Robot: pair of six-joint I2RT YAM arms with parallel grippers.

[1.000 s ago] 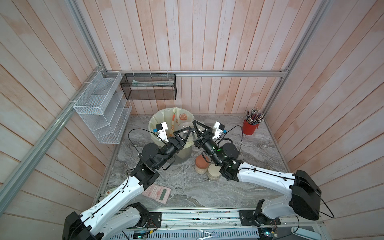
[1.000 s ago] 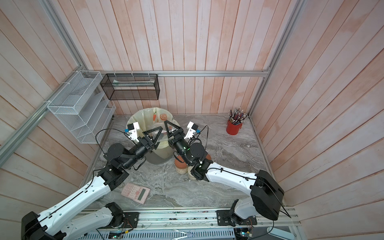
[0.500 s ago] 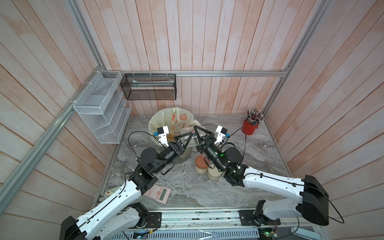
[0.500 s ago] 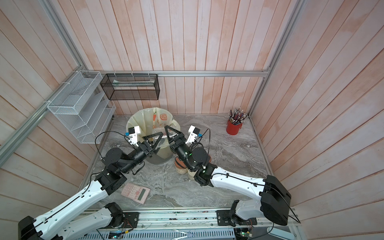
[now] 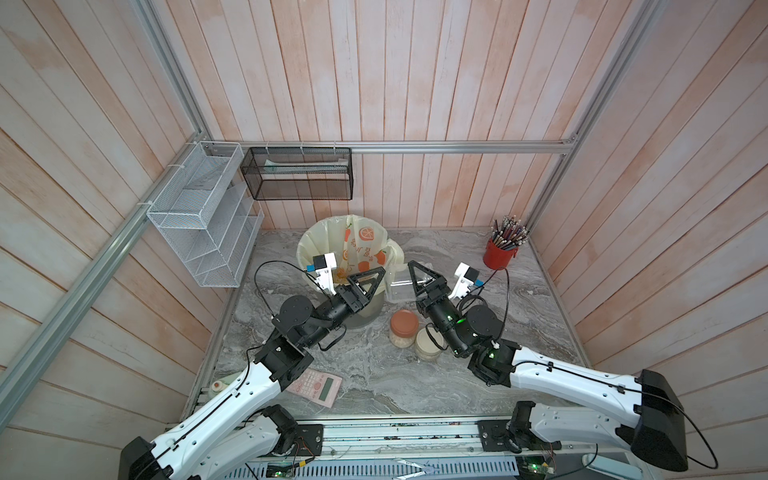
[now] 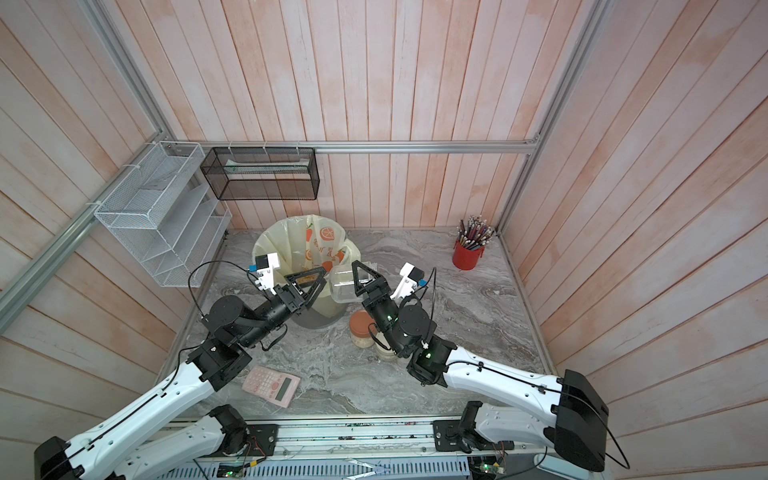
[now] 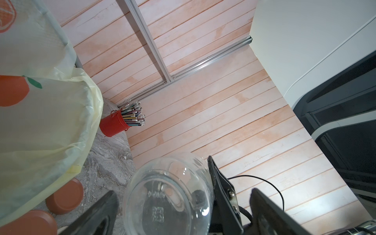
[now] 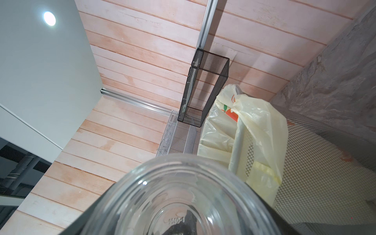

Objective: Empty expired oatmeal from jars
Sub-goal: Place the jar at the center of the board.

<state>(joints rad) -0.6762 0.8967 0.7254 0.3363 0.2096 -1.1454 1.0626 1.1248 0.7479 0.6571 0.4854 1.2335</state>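
Observation:
My right gripper is shut on a clear, empty, lidless jar, held tilted beside the right rim of the lined bin. The right wrist view looks into that jar through its mouth. My left gripper is open over the bin's front rim, its tips just short of the jar's base. Two more jars stand on the table in front: one with a terracotta lid and pale oatmeal behind the glass, one with a cream lid. A second terracotta round shows near the bin's foot.
A red pencil cup stands at the back right corner. A pink calculator lies front left, partly under my left arm. A white wire rack and a black mesh basket hang on the walls.
My left gripper has stayed open. The right gripper has drawn back from above the bin toward the right and front with the jar.

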